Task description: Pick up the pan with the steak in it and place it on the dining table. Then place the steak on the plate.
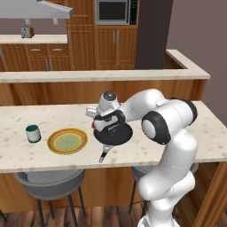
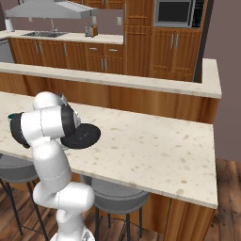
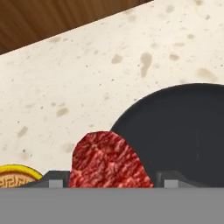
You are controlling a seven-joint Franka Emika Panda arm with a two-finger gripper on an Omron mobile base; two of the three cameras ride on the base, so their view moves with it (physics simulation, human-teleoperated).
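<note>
Wooden cabinets and a raised ledge back the dining table [image 1: 213, 137], a long beige speckled counter running across both base views. Over it the white arm [image 1: 170, 128] folds forward and down from its base at 5 o'clock in the left base view, its forearm reaching toward 9 o'clock and the hand pointing down above the pan [image 1: 116, 134].

That black pan sits flat on the table near the front edge, its short handle [image 1: 104, 154] pointing toward 7 o'clock. Just beside it at 9 o'clock lies the plate [image 1: 67, 141], and farther the same way stands a small white-and-teal cup [image 1: 33, 133].

From the right base view the arm's elbow hides the hand and a little of the pan [image 2: 87, 135] (no plate and only a bit of the cup visible from that side).

At the hand, the gripper [image 3: 111, 180] holds the steak [image 3: 107, 162] between its two fingertips [image 3: 54, 181], clamped on it, the red chunk raised above the pan's rim toward 9 o'clock, with the plate's yellow edge [image 3: 17, 175] at the picture's 8 o'clock.
</note>
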